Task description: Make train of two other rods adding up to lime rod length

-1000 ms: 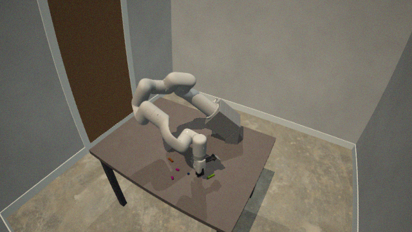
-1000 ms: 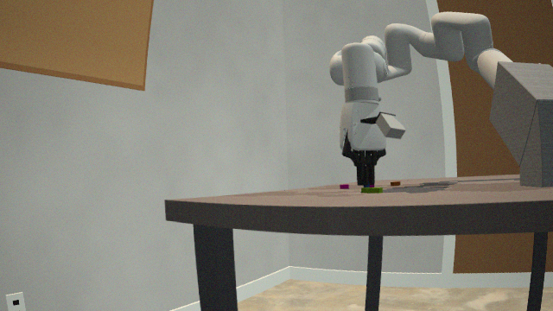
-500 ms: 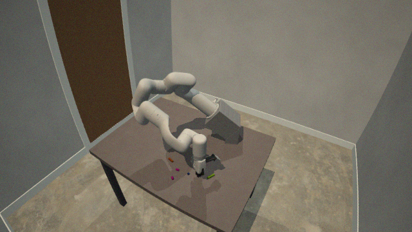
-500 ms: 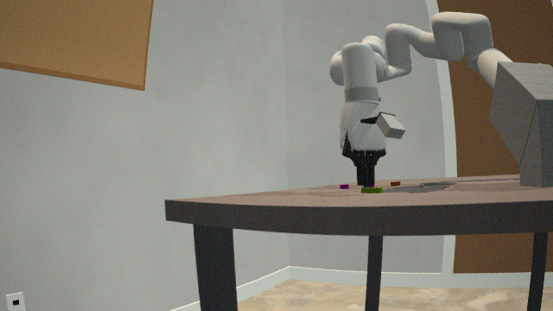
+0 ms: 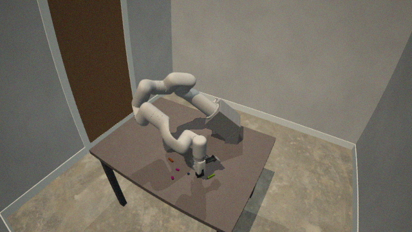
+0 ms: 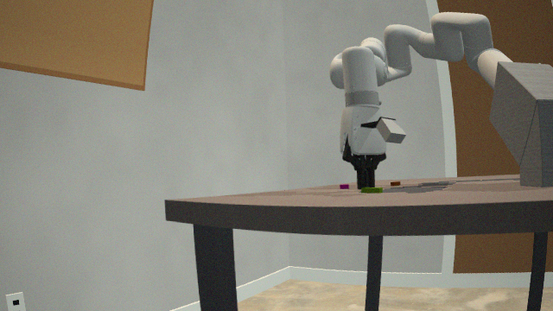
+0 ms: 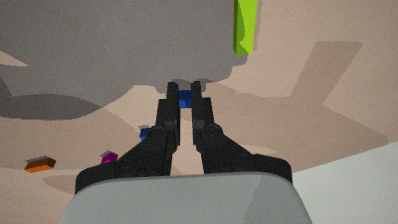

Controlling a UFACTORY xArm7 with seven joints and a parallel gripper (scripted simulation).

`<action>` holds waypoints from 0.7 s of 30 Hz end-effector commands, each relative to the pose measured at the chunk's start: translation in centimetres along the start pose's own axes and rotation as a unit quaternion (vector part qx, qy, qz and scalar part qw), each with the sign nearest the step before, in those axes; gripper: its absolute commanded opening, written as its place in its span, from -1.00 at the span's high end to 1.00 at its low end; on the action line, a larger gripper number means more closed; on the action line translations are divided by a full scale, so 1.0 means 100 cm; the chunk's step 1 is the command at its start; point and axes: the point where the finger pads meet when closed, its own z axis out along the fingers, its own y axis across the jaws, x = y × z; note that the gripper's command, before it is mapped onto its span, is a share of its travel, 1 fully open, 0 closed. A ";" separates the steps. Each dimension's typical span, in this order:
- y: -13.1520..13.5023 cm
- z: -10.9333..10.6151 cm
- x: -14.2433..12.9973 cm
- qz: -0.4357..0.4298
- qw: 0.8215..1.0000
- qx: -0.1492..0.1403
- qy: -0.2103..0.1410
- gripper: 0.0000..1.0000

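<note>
My gripper (image 5: 199, 175) (image 6: 365, 185) (image 7: 185, 95) points straight down, low over the table, and is shut on a small blue rod (image 7: 185, 99) between its fingertips. The lime rod (image 5: 210, 176) (image 6: 371, 189) (image 7: 245, 25) lies flat just to the right of the gripper. A second blue rod (image 5: 188, 173) (image 7: 145, 132) lies to the gripper's left. Two magenta rods (image 5: 177, 169) (image 5: 172, 177) lie further left; one magenta rod shows in the wrist view (image 7: 108, 158) and in the exterior view (image 6: 344, 187). An orange rod (image 5: 170, 160) (image 6: 395, 183) (image 7: 40, 164) lies farthest back.
The brown table (image 5: 135, 145) (image 6: 302, 212) carries a large grey box (image 5: 225, 124) (image 6: 523, 125) at the arm's base, at the back. The table's front edge is close in front of the rods.
</note>
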 end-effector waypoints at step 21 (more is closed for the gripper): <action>0.002 0.001 0.000 0.000 1.000 -0.003 0.000 0.92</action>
